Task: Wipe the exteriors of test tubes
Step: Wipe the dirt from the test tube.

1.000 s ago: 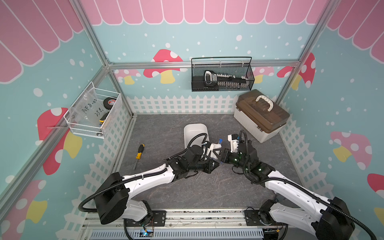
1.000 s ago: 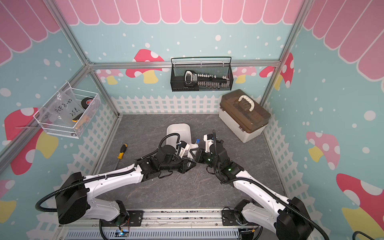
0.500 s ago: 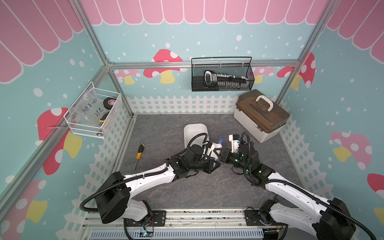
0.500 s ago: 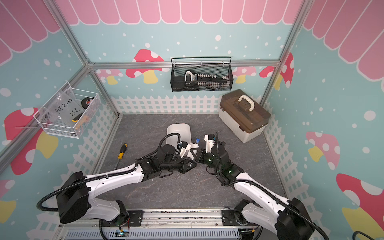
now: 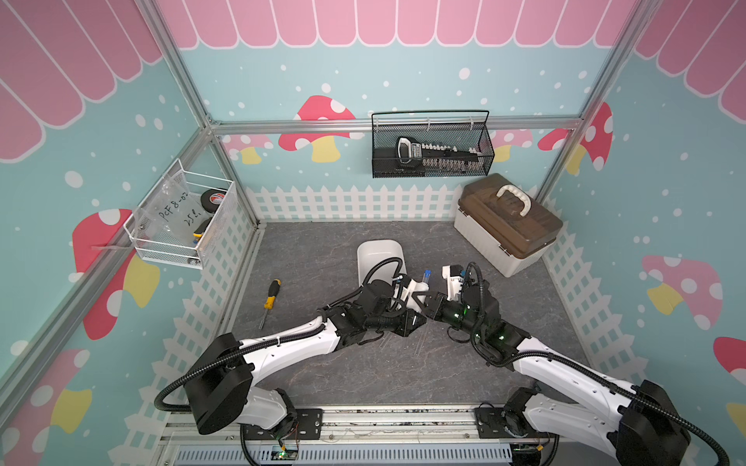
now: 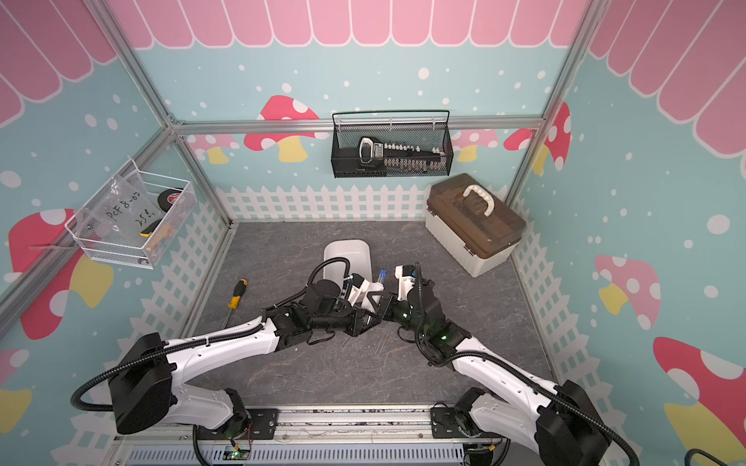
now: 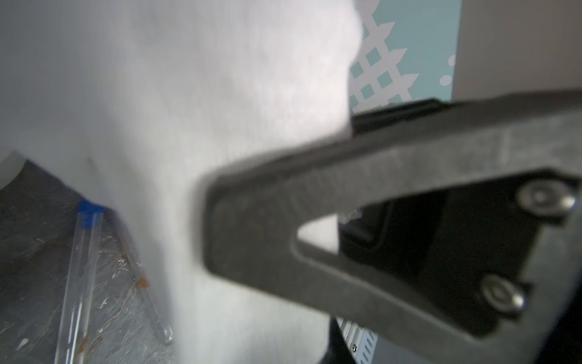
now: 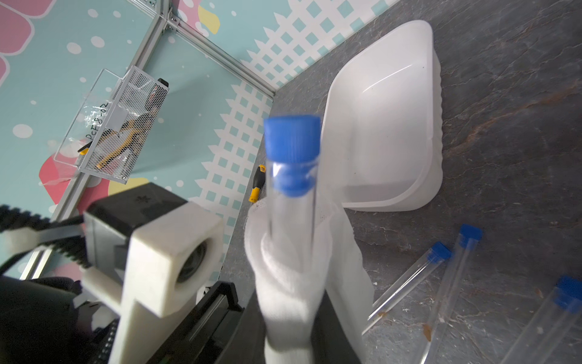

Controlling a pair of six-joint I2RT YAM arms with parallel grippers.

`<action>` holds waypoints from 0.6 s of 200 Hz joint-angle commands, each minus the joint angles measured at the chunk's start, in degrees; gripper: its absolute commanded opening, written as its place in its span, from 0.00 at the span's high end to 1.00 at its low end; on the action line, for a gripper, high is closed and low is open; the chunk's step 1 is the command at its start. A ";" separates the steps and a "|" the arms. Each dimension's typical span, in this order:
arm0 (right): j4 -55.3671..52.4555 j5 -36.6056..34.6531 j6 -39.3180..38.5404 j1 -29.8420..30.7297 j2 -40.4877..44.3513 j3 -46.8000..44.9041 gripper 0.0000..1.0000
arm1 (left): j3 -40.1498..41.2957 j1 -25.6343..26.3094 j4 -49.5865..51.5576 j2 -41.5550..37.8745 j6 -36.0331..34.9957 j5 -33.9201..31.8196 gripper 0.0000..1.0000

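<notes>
A clear test tube (image 8: 291, 176) with a blue cap (image 5: 426, 274) is held nearly level, its cap toward the back, between my two grippers at the middle of the mat. Its body is wrapped in a white cloth (image 8: 289, 277), which also fills the left wrist view. My left gripper (image 5: 418, 300) is shut on the cloth. My right gripper (image 5: 432, 301) is partly open around the wrapped tube. Three more capped tubes (image 8: 409, 277) (image 8: 450, 274) (image 8: 548, 318) lie flat on the mat beside the grippers. In both top views they show faintly (image 6: 379, 345).
A white tray (image 5: 397, 258) sits just behind the grippers. To the left a yellow-and-black screwdriver (image 5: 271, 296) lies on the mat. At the back right stands a brown-lidded toolbox (image 5: 506, 226). Wire baskets hang on the back wall (image 5: 432, 149) and the left wall (image 5: 181, 222).
My right gripper has narrowed its jaws around the tube and edged slightly toward the left gripper. The left gripper stays shut on the cloth, and the tube stays between the two.
</notes>
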State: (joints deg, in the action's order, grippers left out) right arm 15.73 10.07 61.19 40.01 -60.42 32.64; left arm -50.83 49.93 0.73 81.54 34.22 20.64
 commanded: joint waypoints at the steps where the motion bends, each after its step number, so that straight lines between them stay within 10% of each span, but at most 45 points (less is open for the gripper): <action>1: -0.96 2.94 0.19 1.49 -0.20 -1.43 0.81 | -2.32 -1.41 -1.74 -0.33 -0.50 -2.54 0.91; 120: -3.33 -2.12 -6.20 -1.38 -4.05 7.97 0.81 | 0.47 -1.20 -2.14 -1.06 0.94 -0.79 0.91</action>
State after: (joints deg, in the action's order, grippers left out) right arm 13.54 8.73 58.30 40.25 -63.53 36.62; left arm -51.13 48.77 -0.36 81.54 34.44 19.86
